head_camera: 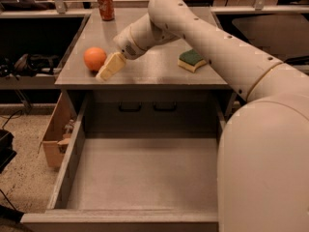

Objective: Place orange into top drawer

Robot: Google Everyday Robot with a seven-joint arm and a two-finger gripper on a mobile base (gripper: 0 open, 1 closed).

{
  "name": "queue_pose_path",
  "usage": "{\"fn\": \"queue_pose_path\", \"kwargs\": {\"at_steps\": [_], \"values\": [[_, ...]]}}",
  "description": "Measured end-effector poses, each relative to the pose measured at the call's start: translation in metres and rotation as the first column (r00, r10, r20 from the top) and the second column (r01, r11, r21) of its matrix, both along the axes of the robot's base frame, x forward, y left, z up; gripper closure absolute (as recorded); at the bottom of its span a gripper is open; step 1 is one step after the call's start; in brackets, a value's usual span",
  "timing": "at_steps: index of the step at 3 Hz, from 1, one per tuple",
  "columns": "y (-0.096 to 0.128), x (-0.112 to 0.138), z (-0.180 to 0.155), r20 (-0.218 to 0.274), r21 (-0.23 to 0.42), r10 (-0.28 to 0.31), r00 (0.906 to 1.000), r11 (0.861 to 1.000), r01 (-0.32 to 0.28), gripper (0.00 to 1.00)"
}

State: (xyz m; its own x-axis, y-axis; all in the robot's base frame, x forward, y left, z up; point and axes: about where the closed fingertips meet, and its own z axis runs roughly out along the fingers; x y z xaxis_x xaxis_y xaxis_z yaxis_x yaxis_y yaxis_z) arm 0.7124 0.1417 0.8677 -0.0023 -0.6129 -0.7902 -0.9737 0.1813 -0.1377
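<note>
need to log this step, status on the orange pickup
End effector low over the cabinet top, just right of the orange. Orange resting there, not lifted. Drawer open below. Nothing between them.

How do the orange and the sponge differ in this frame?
The orange is round and plain orange; the sponge is a flat block, green over yellow. The orange sits left front on the cabinet top, the sponge to the right. The gripper is right beside the orange, well away from the sponge. Both rest on that top, outside the open top drawer.
</note>
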Motion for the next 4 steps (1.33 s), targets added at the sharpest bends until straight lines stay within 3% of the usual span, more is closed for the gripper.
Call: {"fn": "queue_pose_path", "kwargs": {"at_steps": [1, 2, 4], "values": [[0.019, 0.022, 0.004, 0.004, 0.045, -0.016, 0.9999, 0.999, 0.016, 0.0], [0.035, 0.034, -0.006, -0.013, 0.087, -0.02, 0.9997, 0.996, 0.021, 0.18], [0.036, 0.036, -0.008, -0.016, 0.09, -0.021, 0.9997, 0.996, 0.022, 0.62]]}}
